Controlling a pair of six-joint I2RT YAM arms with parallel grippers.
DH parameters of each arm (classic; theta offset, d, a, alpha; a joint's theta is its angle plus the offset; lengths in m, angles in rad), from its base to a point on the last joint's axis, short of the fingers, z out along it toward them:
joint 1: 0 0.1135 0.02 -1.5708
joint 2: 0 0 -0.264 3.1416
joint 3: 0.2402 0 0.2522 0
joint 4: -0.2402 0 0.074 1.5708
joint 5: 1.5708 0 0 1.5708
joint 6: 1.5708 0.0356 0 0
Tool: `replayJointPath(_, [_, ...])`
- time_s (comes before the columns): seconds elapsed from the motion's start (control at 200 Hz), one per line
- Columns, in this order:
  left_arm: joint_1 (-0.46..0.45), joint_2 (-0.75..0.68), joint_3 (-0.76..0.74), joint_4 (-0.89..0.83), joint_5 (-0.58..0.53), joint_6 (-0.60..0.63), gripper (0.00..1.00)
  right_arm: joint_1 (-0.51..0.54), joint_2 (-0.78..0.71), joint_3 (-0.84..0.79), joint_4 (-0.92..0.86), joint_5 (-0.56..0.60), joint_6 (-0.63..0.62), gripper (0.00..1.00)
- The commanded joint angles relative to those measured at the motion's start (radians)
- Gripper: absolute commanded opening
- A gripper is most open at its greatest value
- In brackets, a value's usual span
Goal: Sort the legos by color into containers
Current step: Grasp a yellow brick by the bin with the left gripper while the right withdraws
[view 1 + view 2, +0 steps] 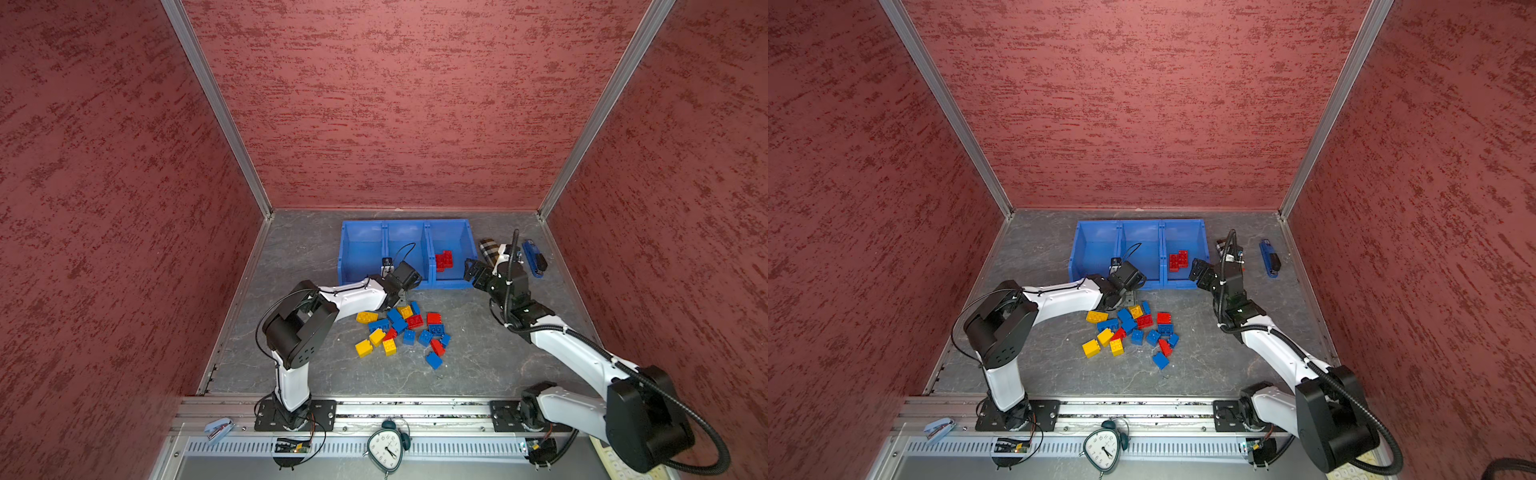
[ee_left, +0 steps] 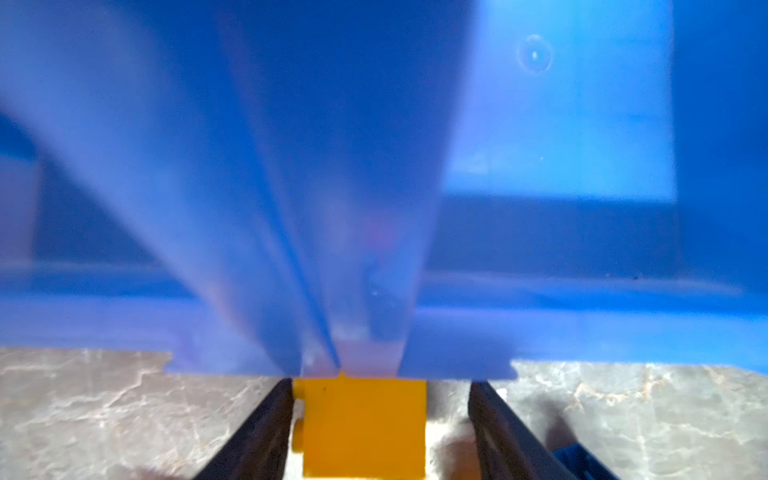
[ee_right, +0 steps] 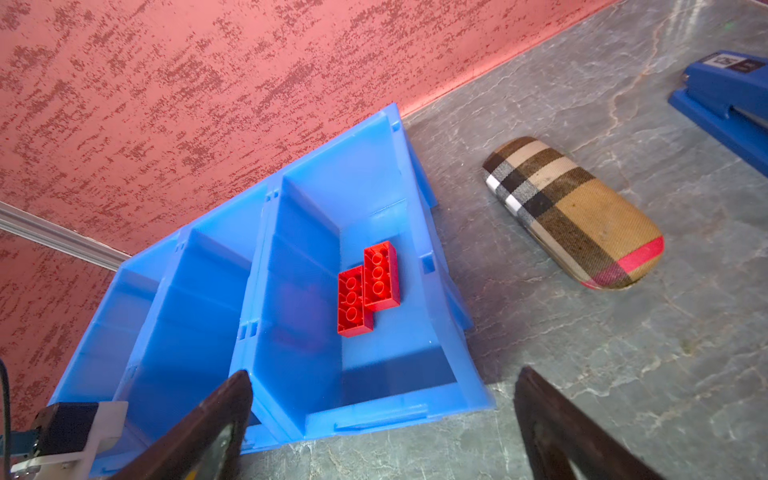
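Left tool: jaws parted astride a yellow brick on the desk, with a gap on one side. Right tool: spread wide, empty, above the right-end bin, which holds two red bricks. Loose legos lie heaped just before the bins.

In front of containers: loose legos. In rightmost compartment: two legos. Right of containers: case, then stapler.

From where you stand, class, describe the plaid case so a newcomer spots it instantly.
Find the row of blue bins by the back wall. Between it and the blue stapler lies the case: tan plaid fabric, rounded, unlike its blue neighbours.
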Motion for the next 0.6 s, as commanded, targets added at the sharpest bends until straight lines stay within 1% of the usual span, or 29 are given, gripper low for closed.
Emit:
replayJointPath(0.0, [0.012,0.047,0.014,-0.009,0.039,0.0,0.63,-0.002,-0.006,0.026,0.023,-0.006,0.008,0.99])
replayJointPath(0.105, [0.009,0.057,0.035,-0.059,0.019,-0.015,0.59,-0.001,-0.026,0.021,0.011,0.008,0.001,0.99])
replayJointPath(0.155, [0.001,0.039,0.023,-0.053,0.003,-0.016,0.55,-0.001,-0.038,0.016,0.007,0.019,-0.001,0.99])
replayJointPath(0.19, [-0.007,0.013,0.004,-0.033,-0.01,-0.008,0.55,-0.002,-0.044,0.011,0.005,0.025,-0.004,0.99])
replayJointPath(0.24, [-0.023,-0.029,-0.033,0.024,-0.016,0.017,0.58,-0.001,-0.053,0.003,0.007,0.033,-0.007,0.99])
replayJointPath(0.276, [-0.037,-0.061,-0.058,0.059,-0.028,0.03,0.63,-0.002,-0.057,0.0,0.005,0.034,-0.009,0.99])
replayJointPath(0.336, [-0.063,-0.11,-0.106,0.117,-0.049,0.057,0.69,-0.002,-0.061,-0.001,0.001,0.036,-0.012,0.99])
replayJointPath(0.416, [-0.08,-0.147,-0.175,0.202,-0.071,0.099,0.7,-0.001,-0.061,-0.002,0.001,0.039,-0.015,0.99])
replayJointPath(0.466, [-0.077,-0.147,-0.2,0.216,-0.097,0.102,0.7,-0.001,-0.06,-0.004,0.003,0.041,-0.017,0.99])
replayJointPath(0.596, [-0.053,-0.107,-0.206,0.269,-0.137,0.144,0.73,-0.002,-0.052,0.001,0.008,0.033,-0.026,0.99])
